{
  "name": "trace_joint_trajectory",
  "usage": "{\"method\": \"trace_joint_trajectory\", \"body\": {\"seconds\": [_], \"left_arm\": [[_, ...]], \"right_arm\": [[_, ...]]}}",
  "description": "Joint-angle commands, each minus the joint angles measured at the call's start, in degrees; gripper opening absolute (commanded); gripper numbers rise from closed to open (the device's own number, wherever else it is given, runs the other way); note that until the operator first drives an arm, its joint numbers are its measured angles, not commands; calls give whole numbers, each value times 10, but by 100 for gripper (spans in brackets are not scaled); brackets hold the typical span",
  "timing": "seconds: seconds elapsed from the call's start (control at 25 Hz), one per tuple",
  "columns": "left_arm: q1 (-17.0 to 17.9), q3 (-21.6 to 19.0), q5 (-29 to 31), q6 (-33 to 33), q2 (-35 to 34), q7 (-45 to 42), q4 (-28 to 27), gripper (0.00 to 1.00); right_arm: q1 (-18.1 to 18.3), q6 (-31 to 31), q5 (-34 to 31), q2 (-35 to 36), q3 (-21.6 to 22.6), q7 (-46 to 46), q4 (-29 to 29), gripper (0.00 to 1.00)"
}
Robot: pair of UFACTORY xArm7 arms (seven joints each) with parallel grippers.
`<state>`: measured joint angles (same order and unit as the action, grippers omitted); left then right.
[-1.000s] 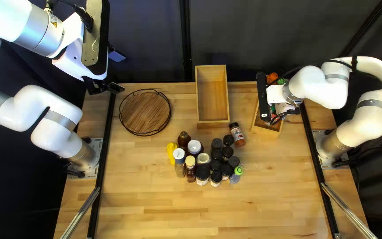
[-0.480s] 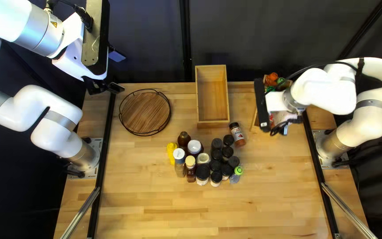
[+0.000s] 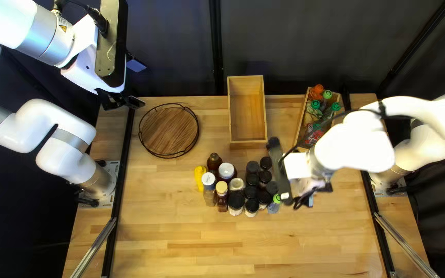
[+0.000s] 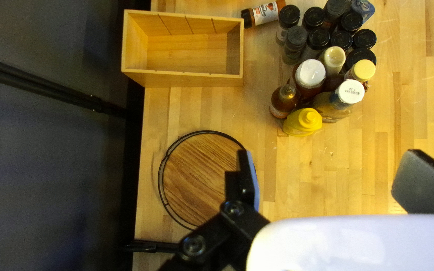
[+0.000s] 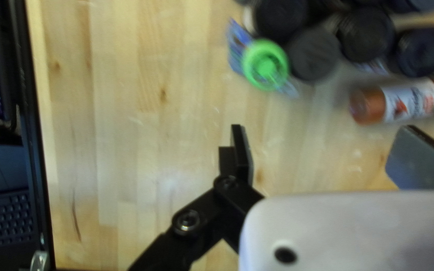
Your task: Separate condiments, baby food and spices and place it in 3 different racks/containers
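Note:
My right gripper (image 3: pixel 309 191), beside the grouped jars and bottles, is open and empty in its own view (image 5: pixel 330 156). Ahead of it are a green-capped pouch (image 5: pixel 265 65), black-lidded jars (image 5: pixel 367 34) and a spice jar lying on its side (image 5: pixel 395 102). My left gripper (image 3: pixel 124 102) hangs near the round wooden tray (image 3: pixel 170 131); the left wrist view has it open (image 4: pixel 333 181) with nothing held. The yellow bottle (image 3: pixel 200 176) edges the group. An empty wooden box (image 3: pixel 248 110) stands at the back; another box (image 3: pixel 301 125) holds bottles with green and orange caps (image 3: pixel 316 91).
Black rails (image 3: pixel 124 154) run along both table sides, and a dark curtain (image 3: pixel 176 46) hangs behind the far edge. The right forearm (image 3: pixel 356 146) reaches over the table's right part. A keyboard (image 5: pixel 3 221) lies beyond the table edge.
My right arm has swung from the right-hand box toward the jars, uncovering that box and its bottles and covering the lying spice jar. My left arm has stayed still.

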<state>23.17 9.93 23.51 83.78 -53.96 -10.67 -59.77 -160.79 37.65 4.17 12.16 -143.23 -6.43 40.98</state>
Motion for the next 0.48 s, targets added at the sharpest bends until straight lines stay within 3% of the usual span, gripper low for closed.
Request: {"method": "trace_joint_trajectory", "body": {"seconds": [0.04, 0.24, 0.32, 0.4, 0.44, 0.48], "left_arm": [[0, 0, 0, 0, 0, 0, 0, 100], [0, 0, 0, 0, 0, 0, 0, 100], [0, 0, 0, 0, 0, 0, 0, 100], [0, 0, 0, 0, 0, 0, 0, 100], [0, 0, 0, 0, 0, 0, 0, 100], [0, 0, 0, 0, 0, 0, 0, 100]], "right_arm": [[11, -31, -37, -24, 15, -30, -6, 100], [21, -57, -73, -43, 23, -58, -18, 95], [24, -60, -86, -46, 26, -70, -21, 82], [27, -60, -95, -49, 28, -79, -21, 54], [28, -58, -101, -52, 29, -82, -19, 4], [28, -55, -104, -52, 30, -85, -18, 1]]}}
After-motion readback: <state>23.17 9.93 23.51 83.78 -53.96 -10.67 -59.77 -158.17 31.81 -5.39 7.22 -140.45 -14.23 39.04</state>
